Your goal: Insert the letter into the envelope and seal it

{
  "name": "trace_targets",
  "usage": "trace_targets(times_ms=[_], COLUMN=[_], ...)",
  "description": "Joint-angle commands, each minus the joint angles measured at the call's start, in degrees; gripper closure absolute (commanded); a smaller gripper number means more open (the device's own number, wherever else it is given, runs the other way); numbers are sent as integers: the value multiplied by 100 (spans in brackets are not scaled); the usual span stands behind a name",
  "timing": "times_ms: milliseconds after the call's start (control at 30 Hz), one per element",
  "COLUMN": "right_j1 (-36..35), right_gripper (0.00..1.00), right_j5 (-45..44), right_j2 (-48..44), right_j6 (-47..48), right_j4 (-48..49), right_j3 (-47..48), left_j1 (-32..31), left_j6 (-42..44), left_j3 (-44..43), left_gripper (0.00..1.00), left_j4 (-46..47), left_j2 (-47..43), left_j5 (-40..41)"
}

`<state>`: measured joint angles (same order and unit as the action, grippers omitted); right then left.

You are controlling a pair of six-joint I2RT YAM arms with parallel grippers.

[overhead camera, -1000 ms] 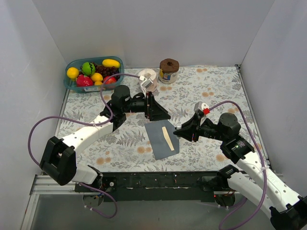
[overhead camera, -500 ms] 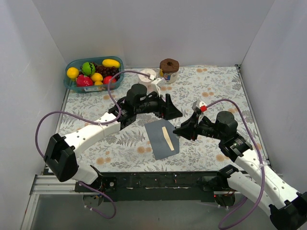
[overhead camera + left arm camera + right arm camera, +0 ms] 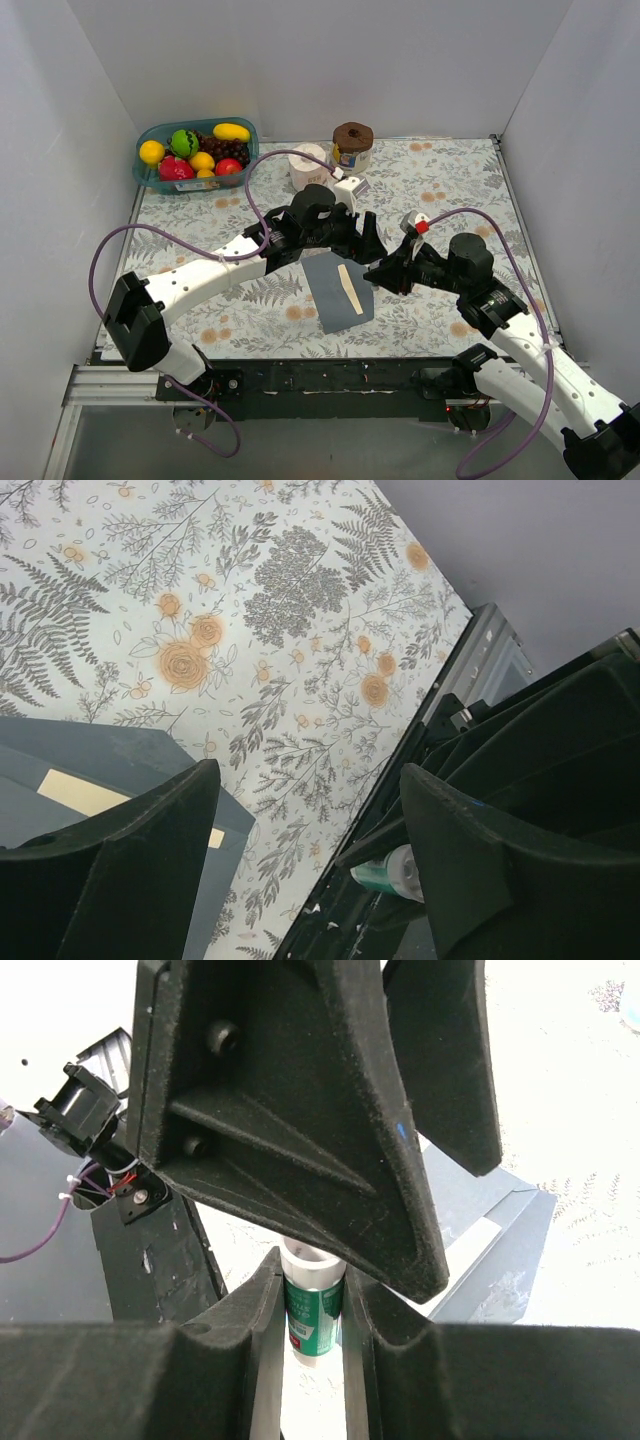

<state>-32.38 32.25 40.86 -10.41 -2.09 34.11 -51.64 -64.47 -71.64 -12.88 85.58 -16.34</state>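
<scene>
The dark grey envelope (image 3: 335, 295) lies flat on the floral cloth near the front. A thin cream strip of the letter (image 3: 347, 288) shows on it. Just right of it, my right gripper (image 3: 380, 272) is shut on a green and white glue stick (image 3: 313, 1310), which stands up between the fingers. My left gripper (image 3: 368, 240) hangs open just above it, with one finger (image 3: 290, 1110) over the stick's white end. In the left wrist view the glue stick (image 3: 392, 870) sits low between the open jaws, with the envelope (image 3: 90, 755) and letter strip (image 3: 80, 790) to the left.
At the back left stands a teal basket (image 3: 150, 133) of toy fruit. A white roll (image 3: 308, 160) and a jar with a brown lid (image 3: 352, 145) stand at the back middle. White walls close in on three sides.
My left arm has swung right, from the envelope's far edge to just above the right gripper's tip, its jaws narrowing slightly. The right arm has stayed nearly still with the glue stick.
</scene>
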Motion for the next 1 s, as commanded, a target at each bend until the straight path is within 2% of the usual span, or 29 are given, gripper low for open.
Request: trace_targets(times_ms=[0,233,967], right_j1=[-5,-5,4], right_gripper=[99,99,99], right_j5=[-377,-614,-1168], right_j2=[-34,45,1], right_j6=[145,215,145], right_j4=[52,-99,-160], right_j3=[263,272,228], left_j1=[-136,-127,-154], left_j6=[215,119,136], left_j3=[-228,-325,-184], left_gripper=[28,25,27], left_j4=[-496,-496,-311], left_j2=[-208,-279,-314], left_j5=[113,324,-764])
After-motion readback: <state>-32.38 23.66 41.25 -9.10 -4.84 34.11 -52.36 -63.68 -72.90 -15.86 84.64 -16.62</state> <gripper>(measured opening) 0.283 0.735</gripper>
